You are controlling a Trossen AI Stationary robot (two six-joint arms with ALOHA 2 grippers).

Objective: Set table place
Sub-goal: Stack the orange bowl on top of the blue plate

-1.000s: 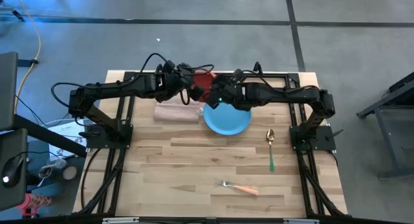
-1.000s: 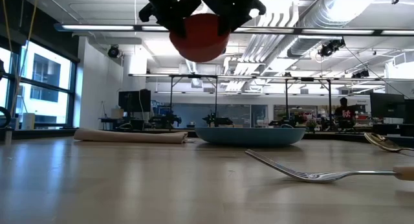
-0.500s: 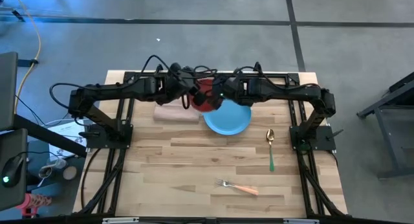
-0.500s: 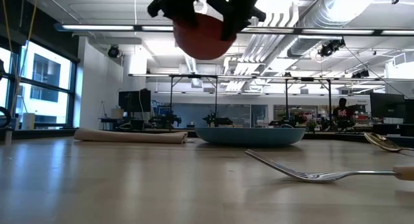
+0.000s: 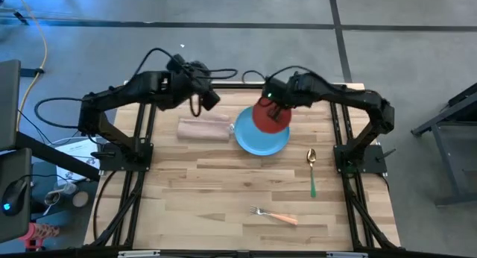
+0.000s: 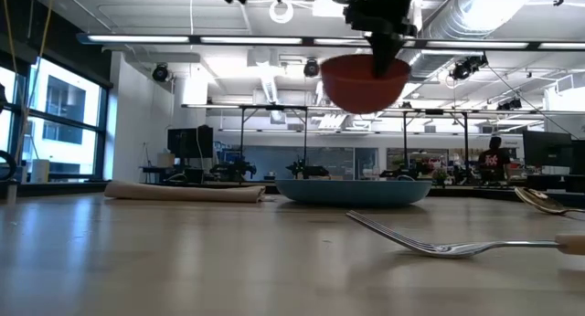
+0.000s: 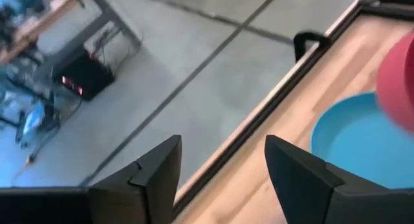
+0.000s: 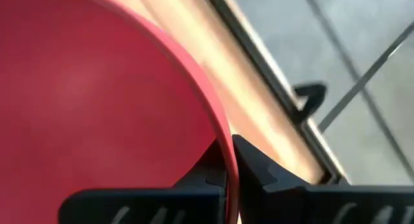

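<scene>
The red bowl point(image 5: 270, 115) hung in the air above the far part of the blue plate point(image 5: 261, 136), clear of it, its rim pinched between the right gripper's point(image 8: 229, 160) clenched fingers point(image 8: 255, 164). The left gripper point(image 7: 220, 166) was off to the bowl's other side, over the far edge of the surface point(image 5: 223, 183), its fingers spread and holding nothing. Below and just nearer than those fingers lay the folded napkin point(image 5: 203, 129), beside the plate. The spoon point(image 5: 312, 169) and the fork point(image 5: 274, 215) lay well nearer on the surface, apart from both grippers.
</scene>
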